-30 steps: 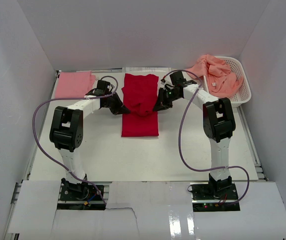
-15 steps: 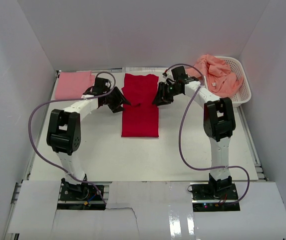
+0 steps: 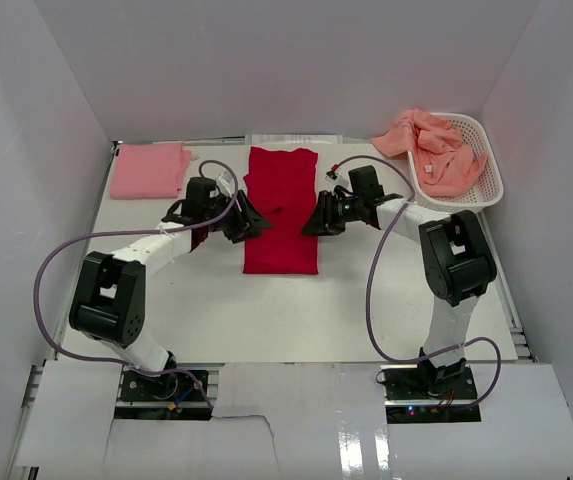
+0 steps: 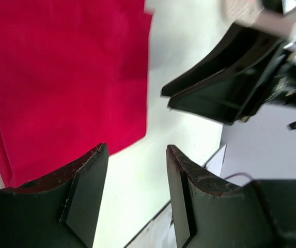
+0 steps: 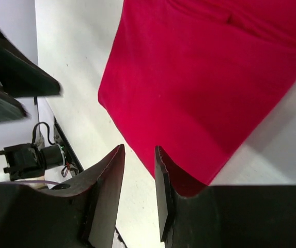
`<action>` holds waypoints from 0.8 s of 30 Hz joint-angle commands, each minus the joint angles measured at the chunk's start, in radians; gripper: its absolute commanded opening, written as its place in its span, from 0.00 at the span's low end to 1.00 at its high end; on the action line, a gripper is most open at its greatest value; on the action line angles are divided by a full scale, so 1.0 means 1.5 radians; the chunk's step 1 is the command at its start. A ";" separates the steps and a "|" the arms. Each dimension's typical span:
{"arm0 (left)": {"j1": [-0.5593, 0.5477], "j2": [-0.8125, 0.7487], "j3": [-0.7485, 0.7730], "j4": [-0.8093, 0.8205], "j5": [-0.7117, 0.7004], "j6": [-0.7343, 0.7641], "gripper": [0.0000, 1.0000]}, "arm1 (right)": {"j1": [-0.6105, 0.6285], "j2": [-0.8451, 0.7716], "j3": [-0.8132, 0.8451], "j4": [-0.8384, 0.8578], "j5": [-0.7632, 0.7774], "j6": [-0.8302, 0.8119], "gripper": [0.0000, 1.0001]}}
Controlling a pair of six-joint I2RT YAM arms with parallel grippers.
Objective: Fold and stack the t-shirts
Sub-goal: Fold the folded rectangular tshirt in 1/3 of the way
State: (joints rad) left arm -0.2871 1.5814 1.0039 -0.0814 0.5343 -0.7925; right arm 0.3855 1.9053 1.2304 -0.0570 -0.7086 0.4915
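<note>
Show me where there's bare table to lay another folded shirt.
The widest bare patch is the near table, between the red shirt and the arm bases. It is crowded where the left gripper and right gripper flank the red shirt, and at the far corners, taken by the pink shirt and the basket.

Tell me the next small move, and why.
Likely slide the left gripper and right gripper toward the near end of the red shirt and pinch its corners: both hang open beside it, a long strip not yet folded crosswise.

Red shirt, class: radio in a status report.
Left gripper open, empty. Right gripper open, empty. Red shirt flat between them, folded narrow. Nothing blocking it.
</note>
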 commanded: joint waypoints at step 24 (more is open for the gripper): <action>-0.008 -0.074 -0.158 -0.103 -0.047 0.084 0.77 | 0.023 -0.159 -0.285 0.071 0.034 0.082 0.63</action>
State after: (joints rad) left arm -0.3080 1.4815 0.7986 -0.2348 0.4625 -0.6624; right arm 0.4194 1.6772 0.8249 -0.0086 -0.6548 0.5785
